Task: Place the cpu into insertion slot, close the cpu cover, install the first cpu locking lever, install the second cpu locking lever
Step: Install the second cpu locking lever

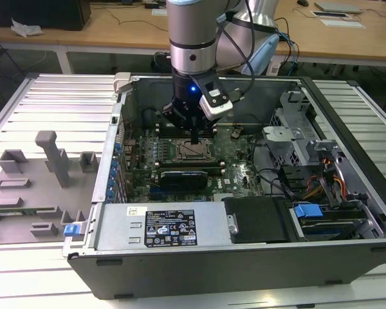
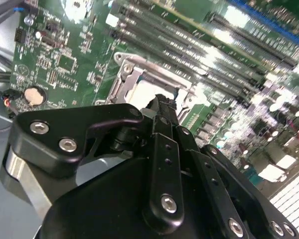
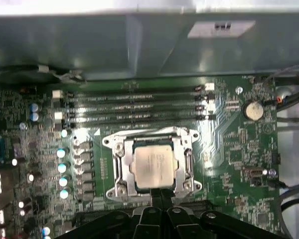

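I hang inside the open computer case [image 1: 199, 257], my gripper [image 1: 194, 136] pointing straight down over the middle of the green board [image 1: 238, 170]. My fingers [image 3: 162, 196] are pressed together with no gap between them and nothing held, their tips over the chip in the socket, touching or just above its metal top; I cannot tell which.

The chip [image 3: 154, 166] lies flat in the socket, its pale metal top facing up. The silver cover [image 3: 120, 164] is down around it, framing the chip through its window. In the second wrist view the same cover [image 2: 139, 74] shows just beyond my black fingertips [image 2: 162, 107].

Four long memory slots [image 3: 134, 104] run side by side just beyond the socket, and a round coin battery [image 3: 252, 110] sits on the board well off to one side. In the exterior view, a grey tray of holders [image 1: 32, 187] rests on the table to the exterior view's left of the case.
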Controlling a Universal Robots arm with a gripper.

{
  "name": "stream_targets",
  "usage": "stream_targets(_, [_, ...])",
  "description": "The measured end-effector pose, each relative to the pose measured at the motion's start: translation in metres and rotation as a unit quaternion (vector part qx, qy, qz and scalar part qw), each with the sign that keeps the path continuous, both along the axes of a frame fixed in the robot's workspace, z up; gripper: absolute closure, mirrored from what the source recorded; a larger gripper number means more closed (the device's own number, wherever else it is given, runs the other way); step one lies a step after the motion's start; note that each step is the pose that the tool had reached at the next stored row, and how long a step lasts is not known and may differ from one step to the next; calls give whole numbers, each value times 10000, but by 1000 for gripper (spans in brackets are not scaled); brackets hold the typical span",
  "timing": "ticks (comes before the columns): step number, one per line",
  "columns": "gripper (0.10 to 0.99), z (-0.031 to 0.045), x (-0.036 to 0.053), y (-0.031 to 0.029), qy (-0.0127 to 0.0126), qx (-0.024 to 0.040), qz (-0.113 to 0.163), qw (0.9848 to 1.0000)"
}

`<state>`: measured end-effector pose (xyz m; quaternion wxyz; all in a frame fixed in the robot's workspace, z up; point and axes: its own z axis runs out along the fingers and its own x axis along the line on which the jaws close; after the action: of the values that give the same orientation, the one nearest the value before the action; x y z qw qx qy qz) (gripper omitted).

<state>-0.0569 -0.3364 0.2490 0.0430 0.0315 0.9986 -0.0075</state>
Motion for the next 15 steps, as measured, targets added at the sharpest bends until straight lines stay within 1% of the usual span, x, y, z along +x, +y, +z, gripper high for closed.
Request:
stream_targets(2, [980, 0, -7, -89, 0, 2, 1, 10000])
stream_targets(3, [980, 0, -8, -114, 0, 6, 0, 10000])
stream_targets(4, [980, 0, -10, -154, 0, 14, 0, 10000])
stream_targets(6, [980, -5, -17, -192, -1, 31, 0, 10000])
stream_targets(8, [980, -20, -33, -209, -2, 60, 1, 10000])
stream_targets(11, [980, -68, -72, -217, -2, 140, 33, 9999])
stream_targets(13, [980, -102, -94, -229, -1, 207, 43, 9998])
stream_targets(15, [980, -145, -118, -248, -1, 258, 47, 9997])
